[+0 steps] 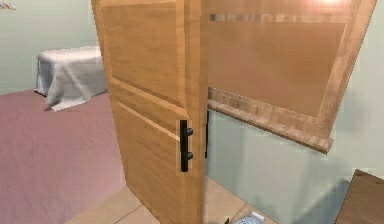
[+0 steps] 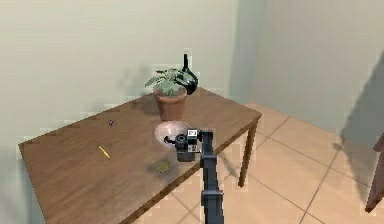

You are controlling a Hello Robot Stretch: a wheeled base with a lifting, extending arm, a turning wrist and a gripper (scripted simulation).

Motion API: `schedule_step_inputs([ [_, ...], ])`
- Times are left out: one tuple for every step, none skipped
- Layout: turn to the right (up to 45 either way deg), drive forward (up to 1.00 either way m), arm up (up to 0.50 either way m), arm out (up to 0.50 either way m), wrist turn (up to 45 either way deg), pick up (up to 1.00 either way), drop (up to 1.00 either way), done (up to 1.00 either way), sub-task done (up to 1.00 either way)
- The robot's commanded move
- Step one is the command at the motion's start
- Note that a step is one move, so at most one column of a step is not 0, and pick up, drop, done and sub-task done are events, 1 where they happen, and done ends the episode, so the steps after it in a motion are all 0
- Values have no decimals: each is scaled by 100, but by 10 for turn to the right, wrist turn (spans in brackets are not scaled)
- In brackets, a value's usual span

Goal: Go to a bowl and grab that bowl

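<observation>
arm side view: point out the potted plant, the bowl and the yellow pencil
potted plant (image 2: 172,101), arm side view, on its terracotta pot
bowl (image 2: 165,130), arm side view, on its left part
yellow pencil (image 2: 103,152), arm side view, mid-shaft

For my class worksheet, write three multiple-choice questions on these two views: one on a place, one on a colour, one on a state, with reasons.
1. Where does the potted plant stand? A on the floor; B on the wooden table, near the wall; C on a chair.
2. What colour is the door handle? A white; B red; C black.
3. How does the wooden door stand? A swung open; B shut in its frame; C flat on the floor.
Answers: 1 B, it rests on that table; 2 C, it shows dark against pale wood; 3 A, its edge faces us, a bed beyond.
</observation>
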Motion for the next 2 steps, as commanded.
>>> schedule_step_inputs([
  [0,0,10,0,0,0,0,0,0],
  [0,0,0,0,0,0,0,100,0],
])
